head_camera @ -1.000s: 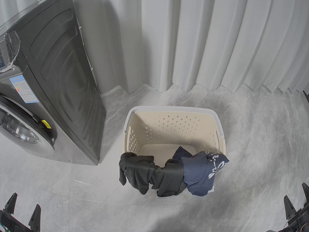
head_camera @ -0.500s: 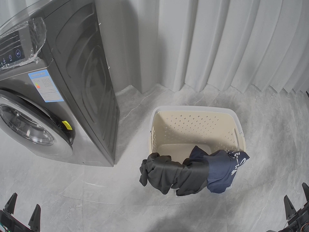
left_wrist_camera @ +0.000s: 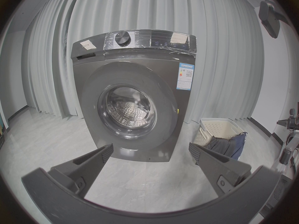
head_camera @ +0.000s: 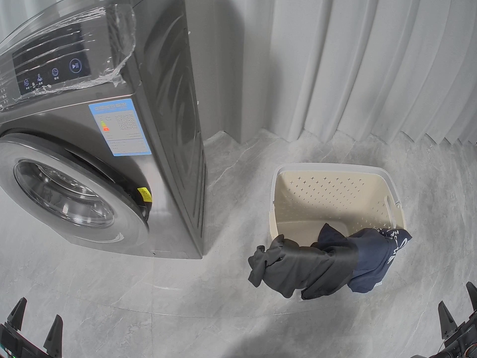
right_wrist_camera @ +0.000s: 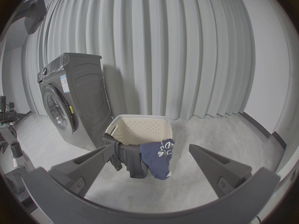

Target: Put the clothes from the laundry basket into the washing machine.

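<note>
A cream laundry basket [head_camera: 333, 167] stands on the floor right of the grey washing machine [head_camera: 164, 125], whose round door [head_camera: 64, 195] looks shut. A dark grey garment [head_camera: 298, 269] and a navy printed garment [head_camera: 372, 259] hang over the basket's near rim. My left gripper [head_camera: 39, 314] is low at the near left, open and empty, facing the washing machine [left_wrist_camera: 134, 94] across bare floor. My right gripper [head_camera: 456, 299] is low at the near right, open and empty, well short of the basket [right_wrist_camera: 140, 128] and the clothes [right_wrist_camera: 130, 159].
White curtains [head_camera: 348, 50] hang behind the machine and basket. Pale marble floor [head_camera: 198, 299] lies open between me and both. My own right arm is off to the right side in the left wrist view.
The whole head view has shifted, so the camera has turned left; the machine's front shows more. The clothes lie the same on the basket, and both grippers keep their pose.
</note>
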